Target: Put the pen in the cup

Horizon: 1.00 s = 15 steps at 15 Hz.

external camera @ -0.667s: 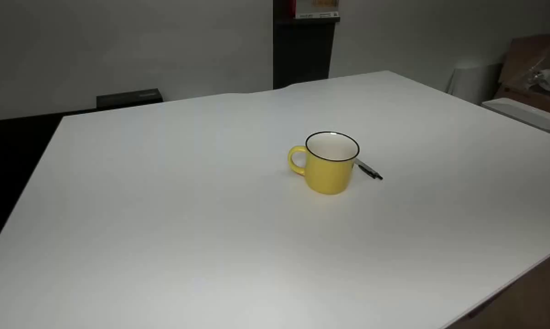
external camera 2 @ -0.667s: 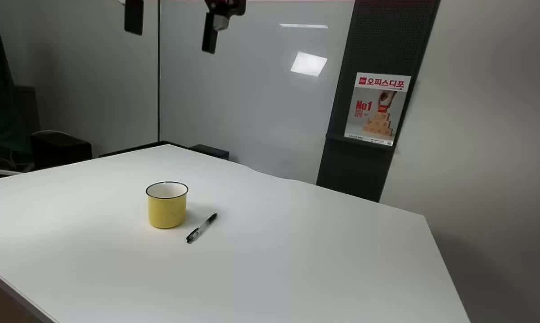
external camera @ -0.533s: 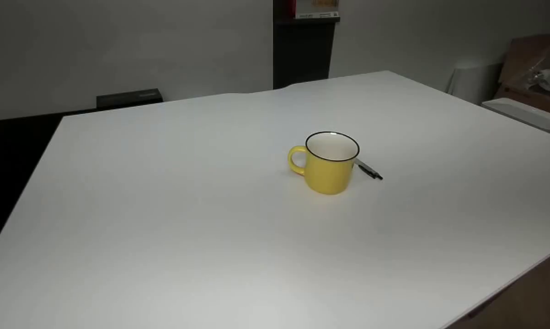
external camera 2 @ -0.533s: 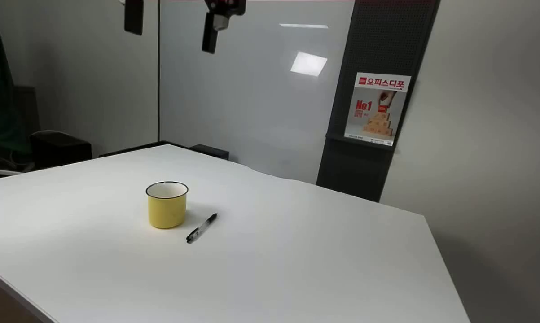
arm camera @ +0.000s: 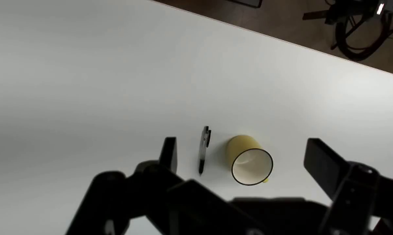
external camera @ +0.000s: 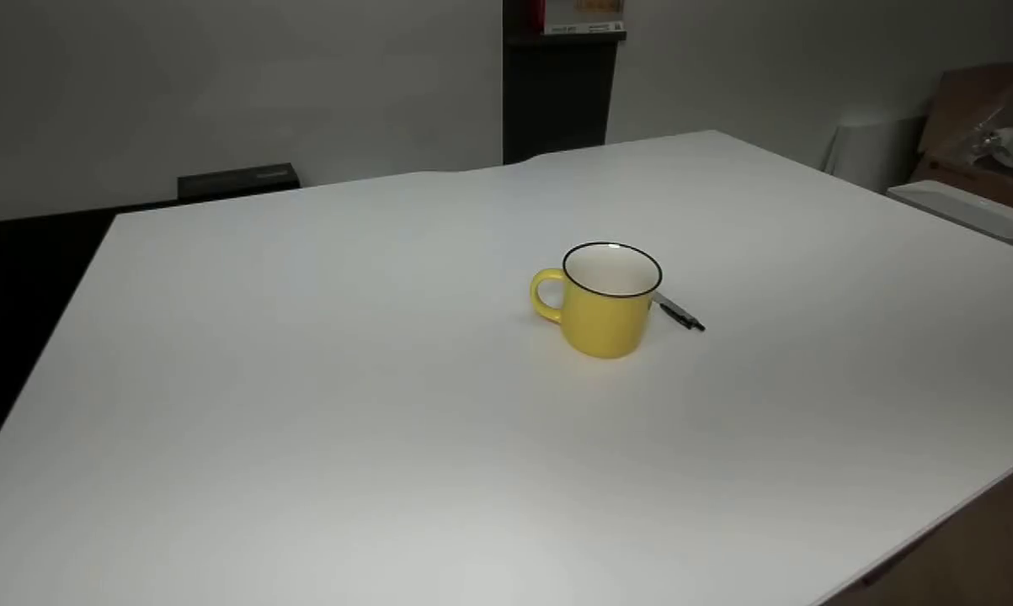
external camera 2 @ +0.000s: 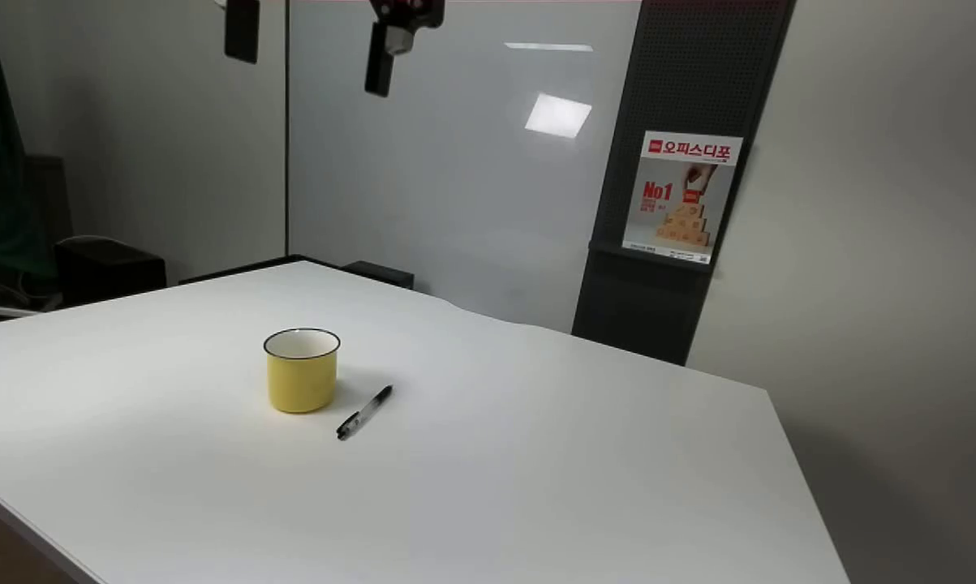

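The yellow cup stands upright on the table, with a dark rim and white inside; it shows in both exterior views (external camera: pixel 605 326) (external camera 2: pixel 301 383) and in the wrist view (arm camera: pixel 242 144). The pen, clear-bodied with black ends, lies flat beside the cup, apart from it (external camera 2: pixel 364 413) (arm camera: pixel 203 150). In an exterior view the cup hides part of the pen (external camera: pixel 679 315). My gripper (external camera 2: pixel 309 78) is wide open and empty, high above the table. In the wrist view, cup and pen appear between the spread fingers (arm camera: pixel 241 143). The cup's handle shows in an exterior view.
The white table (external camera 2: pixel 552 470) carries the cup and pen. Its edge (arm camera: pixel 281 40) shows in the wrist view, with the floor and dark cables (arm camera: pixel 356 49) beyond. A dark box (external camera: pixel 238 182) stands behind the table. A white board (external camera 2: pixel 455 178) and a poster (external camera 2: pixel 682 199) are at the back.
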Each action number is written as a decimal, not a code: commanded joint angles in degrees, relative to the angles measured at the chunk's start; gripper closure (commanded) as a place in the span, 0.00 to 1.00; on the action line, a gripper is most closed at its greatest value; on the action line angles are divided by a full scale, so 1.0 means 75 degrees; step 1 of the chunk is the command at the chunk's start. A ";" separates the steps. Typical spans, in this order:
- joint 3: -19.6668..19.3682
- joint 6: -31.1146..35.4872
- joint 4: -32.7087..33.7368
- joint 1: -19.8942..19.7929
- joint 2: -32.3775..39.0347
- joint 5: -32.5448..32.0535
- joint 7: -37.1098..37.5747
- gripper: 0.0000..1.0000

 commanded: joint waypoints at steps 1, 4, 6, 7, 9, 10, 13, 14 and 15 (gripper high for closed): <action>0.0064 -0.0016 0.0013 -0.0071 0.0012 0.0040 -0.0032 0.00; 0.0053 0.0082 0.0036 -0.0061 0.0134 0.0031 -0.0042 0.00; 0.0120 0.0605 0.0040 -0.0101 0.0547 -0.0119 0.0088 0.00; 0.0147 0.0900 0.0045 -0.0110 0.0778 -0.0180 0.0118 0.00; 0.0246 0.1680 0.0066 -0.0136 0.1466 -0.0362 0.0194 0.00; 0.0315 0.2098 0.0091 -0.0148 0.1877 -0.0443 0.0281 0.00; 0.0566 0.3138 0.0232 -0.0112 0.3119 -0.0426 0.0677 0.00; 0.0690 0.3447 0.0264 -0.0108 0.3493 -0.0433 0.0858 0.00; 0.0828 0.3776 0.0273 -0.0098 0.3839 -0.0443 0.1091 0.00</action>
